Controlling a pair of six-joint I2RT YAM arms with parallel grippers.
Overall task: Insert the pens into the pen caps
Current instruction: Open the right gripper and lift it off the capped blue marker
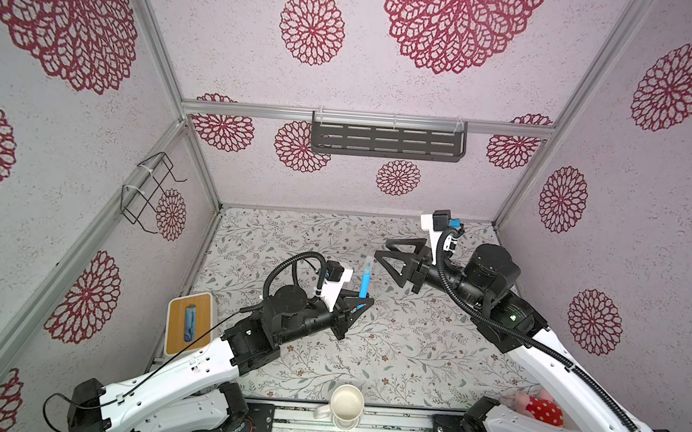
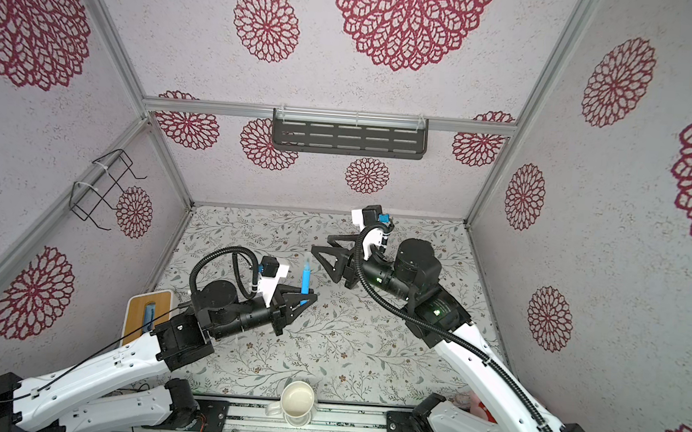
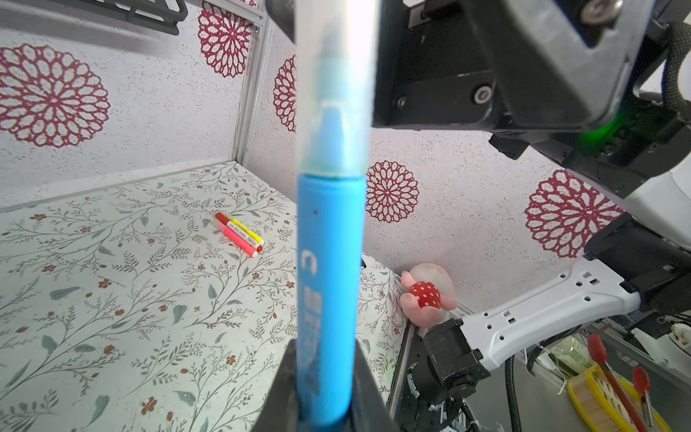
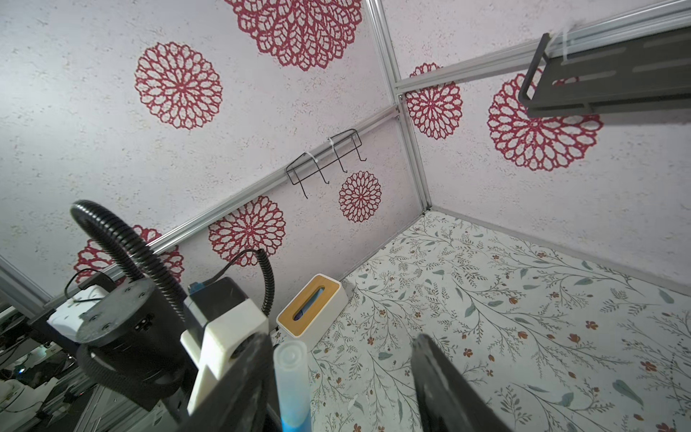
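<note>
Blue pen (image 1: 363, 285), translucent cap (image 1: 368, 265) over its tip, upright above the table (image 1: 409, 355), base clamped in left gripper (image 1: 362, 304), right gripper (image 1: 382, 248) parted just short of the cap, three pens counted, yellow pen (image 3: 245, 232) and pink pen (image 3: 237, 240) lying side by side.

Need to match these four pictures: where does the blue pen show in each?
Top view: blue pen near centre, held by the left hand.
Top view: likewise, just left of centre.
Left wrist: close up, filling the middle.
Right wrist: capped end seen between the right hand's fingers.
Shared landmark: black wall shelf.
</note>
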